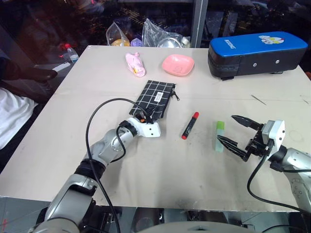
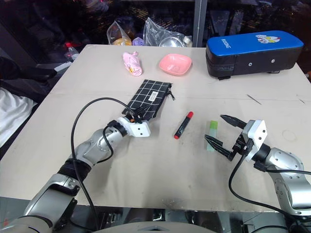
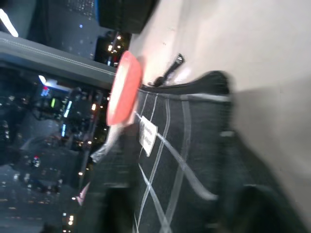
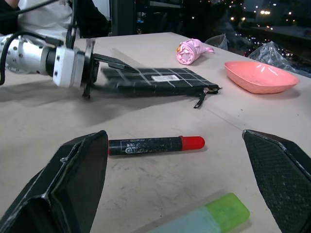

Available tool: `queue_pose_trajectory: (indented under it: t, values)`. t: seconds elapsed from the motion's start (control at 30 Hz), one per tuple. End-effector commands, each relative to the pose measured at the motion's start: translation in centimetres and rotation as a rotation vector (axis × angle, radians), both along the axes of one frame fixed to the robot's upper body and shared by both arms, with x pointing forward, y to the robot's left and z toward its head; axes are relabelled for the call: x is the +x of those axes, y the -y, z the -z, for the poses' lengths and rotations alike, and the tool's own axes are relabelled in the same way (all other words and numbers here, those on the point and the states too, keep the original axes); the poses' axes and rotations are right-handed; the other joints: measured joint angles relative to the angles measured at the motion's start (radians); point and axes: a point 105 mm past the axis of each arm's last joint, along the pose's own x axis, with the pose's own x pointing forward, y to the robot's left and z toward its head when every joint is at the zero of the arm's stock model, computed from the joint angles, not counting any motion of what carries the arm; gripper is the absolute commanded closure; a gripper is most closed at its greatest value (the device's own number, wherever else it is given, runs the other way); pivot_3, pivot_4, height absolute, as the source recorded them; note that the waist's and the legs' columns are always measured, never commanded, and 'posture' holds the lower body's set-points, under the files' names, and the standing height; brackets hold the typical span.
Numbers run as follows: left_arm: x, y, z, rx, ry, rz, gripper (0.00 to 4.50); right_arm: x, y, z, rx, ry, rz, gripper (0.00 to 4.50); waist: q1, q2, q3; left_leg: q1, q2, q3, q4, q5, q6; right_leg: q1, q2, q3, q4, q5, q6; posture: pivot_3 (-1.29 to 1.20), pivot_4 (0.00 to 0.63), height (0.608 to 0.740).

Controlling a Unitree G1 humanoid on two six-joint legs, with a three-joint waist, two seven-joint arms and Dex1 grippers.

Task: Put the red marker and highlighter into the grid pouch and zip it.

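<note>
My left gripper has its fingers pinched narrow on the near end of the grid pouch, one finger above the fabric and one below, as the right wrist view shows; the pouch lies flat beyond it with its zipper pull at the far end. My right gripper stands wide and holds nothing. The highlighter lies between its spread fingers, just ahead, and the red marker lies between the two grippers, apart from the pouch. I judge I'm at pinning the pouch so it can be opened; neither pen is in. Next I need the right gripper on the zipper pull, well beyond the marker.
</note>
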Motion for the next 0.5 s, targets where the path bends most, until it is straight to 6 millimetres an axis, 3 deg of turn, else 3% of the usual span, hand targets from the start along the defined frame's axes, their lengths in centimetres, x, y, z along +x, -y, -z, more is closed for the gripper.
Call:
queue_pose_trajectory:
  t: [0.03, 0.13, 0.3, 0.4, 0.5]
  values:
    - [-1.1, 1.1, 1.9, 0.019, -0.061, 0.04, 4.44, -0.1, -0.3, -1.1, -0.008, 0.047, -0.012, 0.0, 0.001, 0.001, 0.0, 0.0, 0.0, 0.0, 0.0, 0.0, 0.0, 0.0, 0.0, 0.0, 0.0, 0.0, 0.0, 0.0, 0.15, 0.74]
    - [-1.2, 1.0, 1.3, 0.005, -0.037, 0.044, 4.44, -0.2, -0.4, -1.0, -0.007, 0.047, -0.014, 0.0, -0.001, 0.001, 0.0, 0.0, 0.0, -0.001, 0.0, 0.0, 0.0, 0.001, 0.0, 0.0, 0.0, 0.0, 0.001, 0.0, 0.15, 0.74]
    - [-1.7, 1.1, -1.7, -0.163, 0.002, 0.08, 4.44, -0.3, -0.5, -1.0, -0.008, 0.048, -0.015, 0.0, -0.006, 0.0, 0.0, 0.0, 0.0, -0.001, 0.0, 0.0, 0.0, 0.001, 0.0, 0.0, 0.0, -0.001, 0.001, 0.0, 0.15, 0.74]
    - [-2.9, 2.1, -4.9, -0.456, -0.099, 0.181, 4.44, 0.1, -1.0, -1.7, -0.018, 0.058, -0.019, 0.0, -0.007, -0.001, 0.001, 0.0, 0.001, -0.001, 0.0, 0.0, 0.0, 0.001, 0.0, 0.0, 0.0, -0.001, 0.001, 0.0, 0.15, 0.74]
    - [-3.7, 2.4, -6.7, -0.605, -0.19, 0.249, 4.44, 0.4, -1.5, -2.1, -0.017, 0.061, -0.016, 0.0, -0.009, -0.003, 0.002, -0.001, 0.001, -0.002, 0.0, 0.0, 0.0, 0.0, 0.0, 0.002, 0.0, -0.001, 0.001, 0.0, 0.15, 0.74]
